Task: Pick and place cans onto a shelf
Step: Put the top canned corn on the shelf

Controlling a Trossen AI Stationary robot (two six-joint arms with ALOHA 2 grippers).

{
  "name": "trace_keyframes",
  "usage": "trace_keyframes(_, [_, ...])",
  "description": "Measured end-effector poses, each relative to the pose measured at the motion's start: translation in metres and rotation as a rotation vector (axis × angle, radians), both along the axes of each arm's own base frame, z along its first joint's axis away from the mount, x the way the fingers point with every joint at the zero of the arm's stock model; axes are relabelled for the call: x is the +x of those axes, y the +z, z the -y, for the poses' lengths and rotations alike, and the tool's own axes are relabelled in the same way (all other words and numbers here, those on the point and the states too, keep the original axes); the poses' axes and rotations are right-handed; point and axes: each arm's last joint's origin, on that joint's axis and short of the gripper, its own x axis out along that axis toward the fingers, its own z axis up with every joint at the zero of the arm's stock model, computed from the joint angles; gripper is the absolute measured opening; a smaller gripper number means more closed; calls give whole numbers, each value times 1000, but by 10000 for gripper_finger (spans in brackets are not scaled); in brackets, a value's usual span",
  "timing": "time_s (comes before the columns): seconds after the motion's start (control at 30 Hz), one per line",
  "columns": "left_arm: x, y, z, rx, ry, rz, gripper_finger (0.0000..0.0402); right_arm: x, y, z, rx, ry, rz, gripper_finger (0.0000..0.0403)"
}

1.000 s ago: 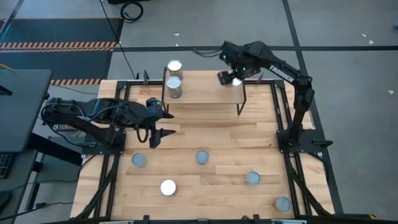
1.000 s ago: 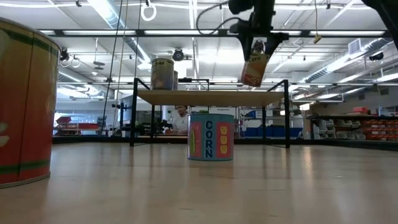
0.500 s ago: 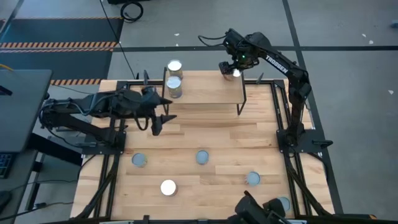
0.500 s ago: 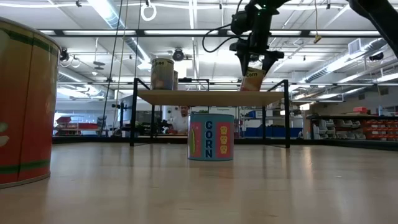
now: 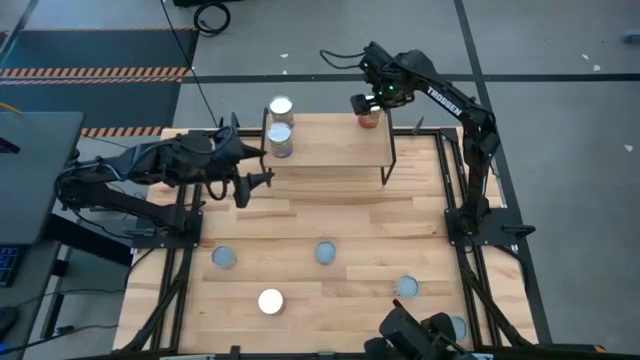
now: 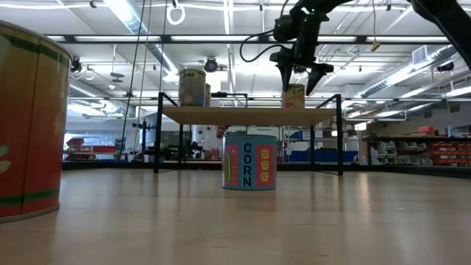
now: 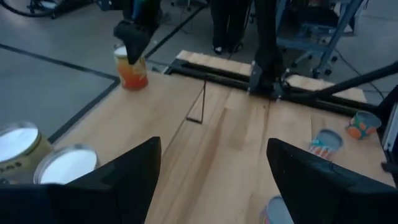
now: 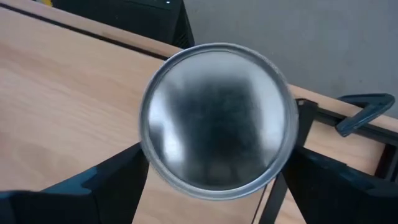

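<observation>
Orange-labelled can (image 5: 369, 119) stood upright on the top board of the shelf (image 5: 330, 152), at its far right corner. My right gripper (image 5: 371, 103) hung directly over it; in the low view the fingers (image 6: 312, 72) were spread to either side above the can's (image 6: 294, 96) top, not touching its label. The right wrist view looked straight down on the silver lid (image 8: 216, 121), with a dark finger (image 8: 106, 186) on each side and the board showing between finger and tin. I read that as released.

Two more cans (image 5: 280, 124) sat close together at the shelf's far left corner, one (image 6: 193, 87) showing tall in the low view.

My left gripper (image 5: 250, 183) hovered over the slatted table (image 5: 350, 215), just off the shelf's near left leg, fingers (image 7: 130, 174) apart and holding nothing.

On the table's near half lay the remaining tins, well apart: a bluish-topped one (image 5: 224, 257) at left, a white-topped one (image 5: 270, 300) nearer the front, the corn can (image 6: 249, 162) mid-table, and two more at right.
</observation>
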Motion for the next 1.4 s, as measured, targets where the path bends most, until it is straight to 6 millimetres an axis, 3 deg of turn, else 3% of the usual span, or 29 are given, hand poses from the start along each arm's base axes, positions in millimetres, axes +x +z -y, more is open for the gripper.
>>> trace_keyframes(0.37, [-2,1,3,-23,-5,15,297,2,7,-11,-26,28,-10,355])
trace_keyframes(0.53, [-2,1,4,-30,-7,17,297,-10,27,-39,-73,33,-86,355])
trace_keyframes(0.67, [-4,2,4,-33,-6,24,297,-13,50,-84,-144,113,-97,354])
trace_keyframes(0.83, [-6,4,4,-36,-5,36,297,-7,77,-170,-200,309,21,354])
trace_keyframes(1.0, [-6,3,4,-36,-4,27,297,-2,84,-263,-210,522,109,354])
trace_keyframes(1.1, [-7,3,4,-57,3,34,297,-3,83,-305,-232,559,139,354])
trace_keyframes(1.23, [-15,12,3,-103,17,123,297,-6,82,-334,-280,491,196,354])
trace_keyframes(1.4, [-21,25,5,-137,12,263,297,-9,86,-338,-373,468,227,354])
